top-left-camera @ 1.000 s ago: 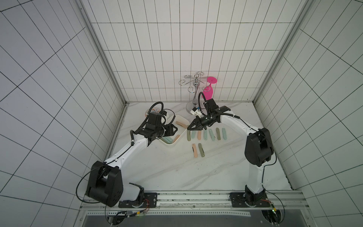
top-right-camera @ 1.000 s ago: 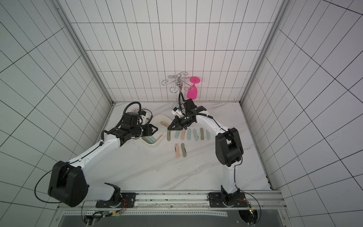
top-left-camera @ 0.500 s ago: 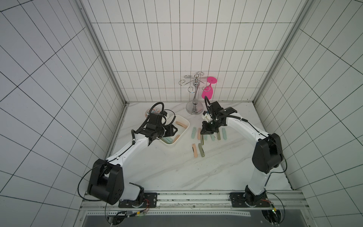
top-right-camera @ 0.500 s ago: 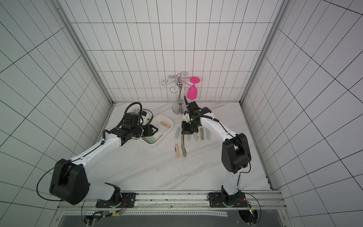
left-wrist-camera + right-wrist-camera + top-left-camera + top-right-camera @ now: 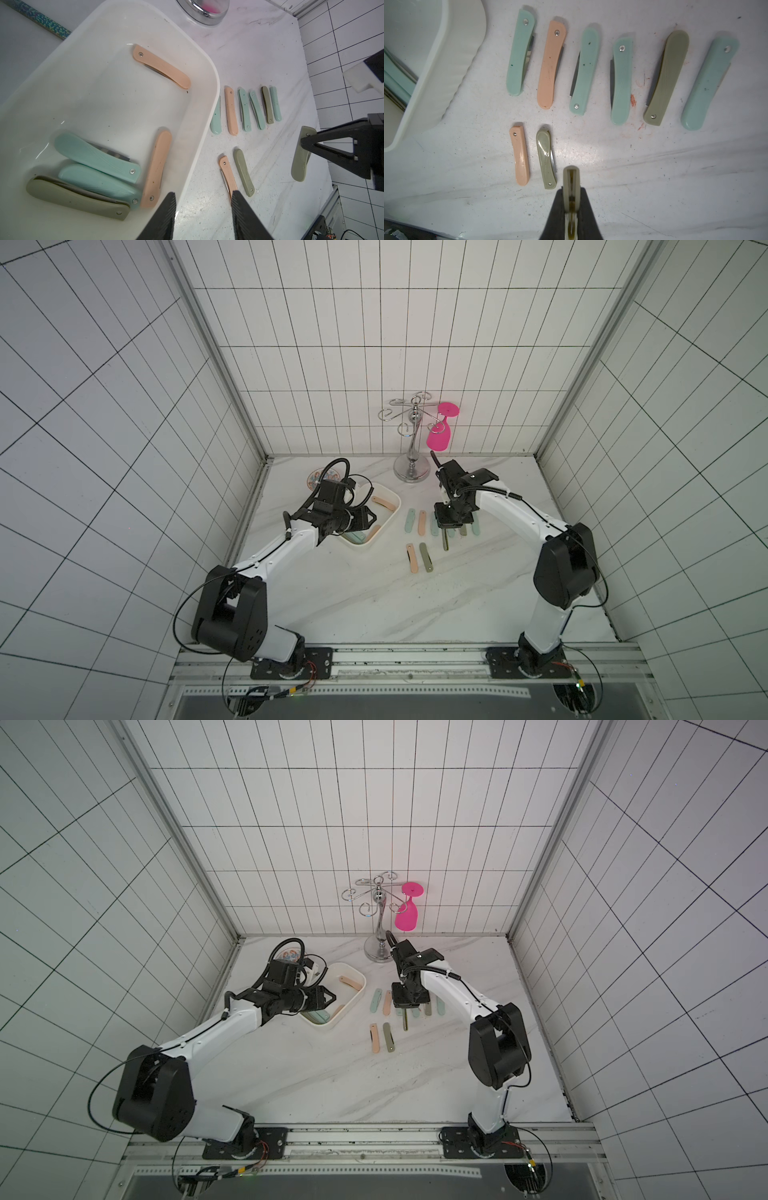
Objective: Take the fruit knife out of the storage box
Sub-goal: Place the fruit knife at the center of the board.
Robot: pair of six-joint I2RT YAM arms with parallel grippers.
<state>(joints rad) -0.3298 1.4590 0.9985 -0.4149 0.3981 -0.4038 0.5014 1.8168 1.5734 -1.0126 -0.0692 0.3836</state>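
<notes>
**Storage box** (image 5: 207,116): white, on the counter (image 5: 270,52), by the left arm. It holds five folded knives (image 5: 162,67): two peach, two teal, one olive.

**Left end effector** (image 5: 203,194): jaws partly apart, holding nothing, over the box rim on the side facing the laid-out knives.

**Right end effector** (image 5: 571,188): clamped on an olive fruit knife (image 5: 571,176), outside the box, above the counter.

**Counter beside the box:** row of six folded knives (image 5: 551,64), with a pair (image 5: 520,155) alongside the row.
</notes>
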